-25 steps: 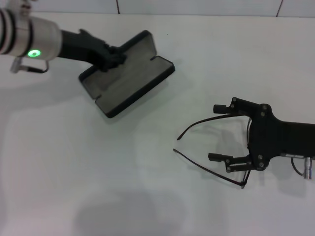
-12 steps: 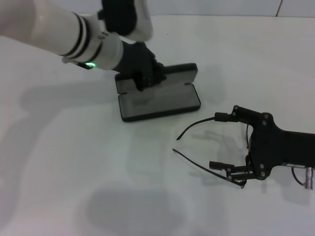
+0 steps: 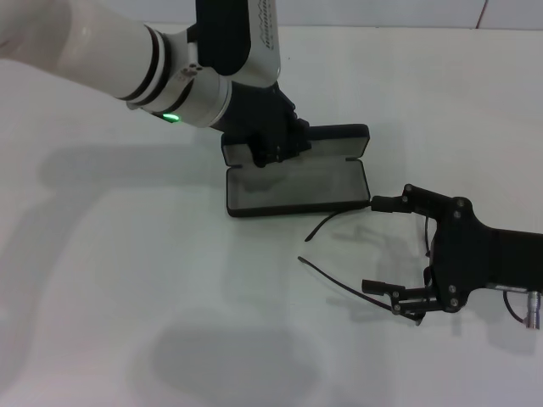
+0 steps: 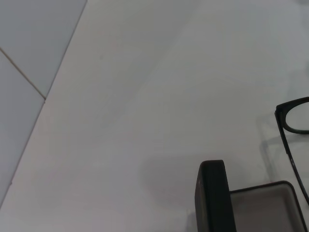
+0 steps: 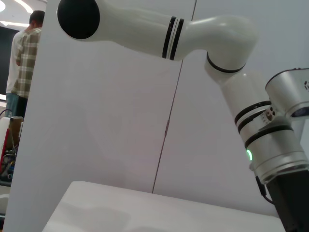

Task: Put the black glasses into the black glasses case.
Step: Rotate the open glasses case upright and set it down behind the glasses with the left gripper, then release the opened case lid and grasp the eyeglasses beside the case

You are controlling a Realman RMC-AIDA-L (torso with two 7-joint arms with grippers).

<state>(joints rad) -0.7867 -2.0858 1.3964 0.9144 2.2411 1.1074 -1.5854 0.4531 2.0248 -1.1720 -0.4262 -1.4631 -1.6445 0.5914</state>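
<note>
The black glasses case lies open on the white table, grey lining up, its lid standing at the far side. My left gripper is shut on the case's left far edge. The black glasses lie right of the case, temple arms pointing left, the upper one passing close to the case's front right corner. My right gripper is open, its two fingers straddling the glasses' front. The left wrist view shows the case's edge and part of the glasses' frame.
The white table reaches to a tiled wall at the back. The left arm spans the far left. The right wrist view shows the left arm, a white wall and a person standing far off.
My left gripper has carried the open case from the far left to the middle, close to the glasses. The right gripper shifted slightly nearer me. The glasses have not moved.
</note>
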